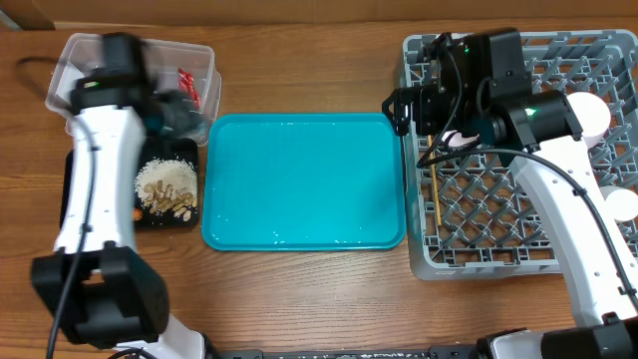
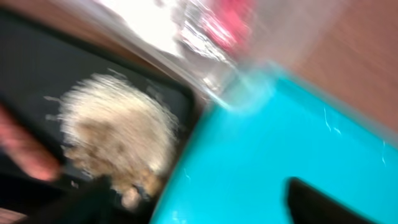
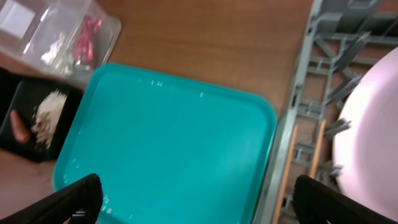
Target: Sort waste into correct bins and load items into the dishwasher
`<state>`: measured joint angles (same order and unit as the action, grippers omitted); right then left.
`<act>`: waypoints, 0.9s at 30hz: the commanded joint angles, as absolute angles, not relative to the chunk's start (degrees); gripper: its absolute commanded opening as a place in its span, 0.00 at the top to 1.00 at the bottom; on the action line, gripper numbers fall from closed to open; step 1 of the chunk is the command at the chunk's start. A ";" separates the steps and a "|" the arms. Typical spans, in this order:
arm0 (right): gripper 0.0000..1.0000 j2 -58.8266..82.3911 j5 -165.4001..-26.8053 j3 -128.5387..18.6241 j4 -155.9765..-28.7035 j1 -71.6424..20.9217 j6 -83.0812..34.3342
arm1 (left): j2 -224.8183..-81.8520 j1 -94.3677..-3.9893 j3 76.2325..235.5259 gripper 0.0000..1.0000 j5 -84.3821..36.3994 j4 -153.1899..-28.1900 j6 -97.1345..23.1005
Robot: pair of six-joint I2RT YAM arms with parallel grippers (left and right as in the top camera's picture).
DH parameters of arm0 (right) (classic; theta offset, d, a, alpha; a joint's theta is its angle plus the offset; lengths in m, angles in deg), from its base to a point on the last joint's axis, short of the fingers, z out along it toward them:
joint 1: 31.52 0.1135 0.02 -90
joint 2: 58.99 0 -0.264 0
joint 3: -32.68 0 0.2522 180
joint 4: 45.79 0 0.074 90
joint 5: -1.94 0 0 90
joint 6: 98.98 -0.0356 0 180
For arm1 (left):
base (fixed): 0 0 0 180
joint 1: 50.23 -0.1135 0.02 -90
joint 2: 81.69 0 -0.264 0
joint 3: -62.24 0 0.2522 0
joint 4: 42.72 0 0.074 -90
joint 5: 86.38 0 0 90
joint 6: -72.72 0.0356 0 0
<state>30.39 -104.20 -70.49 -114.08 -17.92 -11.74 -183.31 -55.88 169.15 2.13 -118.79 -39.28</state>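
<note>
Open room above the teal tray (image 1: 304, 179); the left arm (image 1: 100, 170) overhangs the black tray (image 1: 185, 151), seemingly crowding the clear tub (image 1: 204, 60).

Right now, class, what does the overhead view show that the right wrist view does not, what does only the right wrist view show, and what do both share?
Only overhead: the left arm, the right arm and the whole grey dish rack. Only right wrist: the white label on the clear tub and the tissues inside it. Both: the teal tray, the black tray with its rice, the red wrapper and a chopstick.
</note>
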 commanded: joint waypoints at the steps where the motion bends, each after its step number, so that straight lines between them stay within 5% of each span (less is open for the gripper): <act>1: 0.00 32.08 -107.11 -70.71 -118.08 -18.01 -11.96 | -182.94 -48.49 169.21 0.00 -0.58 -124.99 -26.36; 14: 0.00 33.23 -100.51 -70.49 -141.24 -20.08 -11.92 | -181.41 -43.07 167.14 0.01 -1.94 -149.45 -29.07; 20: 0.00 24.89 -100.55 -63.54 -134.49 -20.08 -11.96 | -169.28 -43.07 154.41 0.01 -2.00 -141.08 -29.12; 27: 0.00 -0.60 -99.52 -43.60 -116.90 -19.97 -12.18 | -142.46 -43.07 137.37 0.00 -2.00 -124.95 -29.82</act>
<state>9.65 -100.57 -49.09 -120.07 -19.86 -12.02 -153.19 -42.96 142.33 -1.33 -128.88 -30.36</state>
